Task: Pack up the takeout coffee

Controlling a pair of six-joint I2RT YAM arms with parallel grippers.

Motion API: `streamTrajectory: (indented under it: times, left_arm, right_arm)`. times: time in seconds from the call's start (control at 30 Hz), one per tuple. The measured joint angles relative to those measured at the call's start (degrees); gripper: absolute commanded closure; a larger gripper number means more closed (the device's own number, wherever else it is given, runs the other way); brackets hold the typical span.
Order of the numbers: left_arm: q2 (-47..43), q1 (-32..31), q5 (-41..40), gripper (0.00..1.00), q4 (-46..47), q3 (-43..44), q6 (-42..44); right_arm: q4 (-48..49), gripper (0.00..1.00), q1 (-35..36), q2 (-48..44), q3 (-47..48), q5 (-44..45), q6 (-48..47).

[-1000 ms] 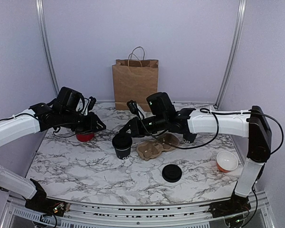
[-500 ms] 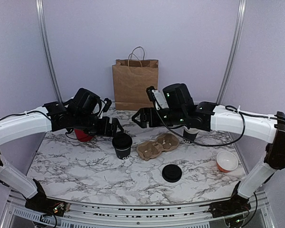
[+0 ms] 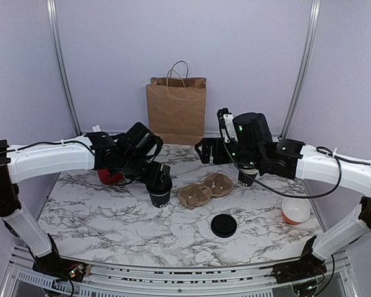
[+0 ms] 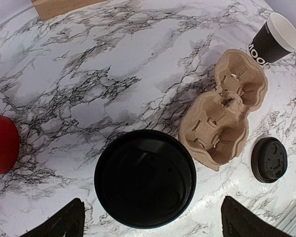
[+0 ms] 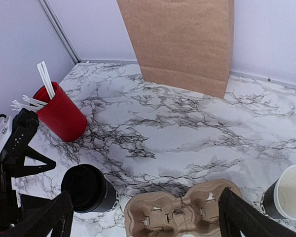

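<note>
Hovering wide-open and empty over the black coffee cup (image 4: pixel 145 177), the left gripper (image 4: pixel 155 221) is risking tipping it if closing off-centre.

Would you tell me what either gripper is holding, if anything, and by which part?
Nothing is held: the left gripper is open above the all-black paper cup, the right gripper open and empty.

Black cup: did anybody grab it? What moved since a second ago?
The left gripper swung right, from the red holder to over the black cup. It is open and not gripping. The right gripper pulled away from the cup, up and to the right, also open. The cup, cardboard carrier, lid and bag stayed put.
</note>
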Motion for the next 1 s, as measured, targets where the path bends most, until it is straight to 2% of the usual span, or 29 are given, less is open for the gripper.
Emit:
streamTrajectory:
  times: [0.5, 1.0]
  left_arm:
    - [6.29, -1.62, -5.27, 0.04, -2.32, 3.54, 0.87]
    - [7.96, -1.64, -5.88, 0.20, -2.32, 4.22, 0.37]
  right_arm:
    - [-0.07, 0.00, 0.00, -0.13, -0.35, 1.16, -0.72]
    - [0.00, 0.00, 0.00, -0.13, -1.46, 0.61, -0.68]
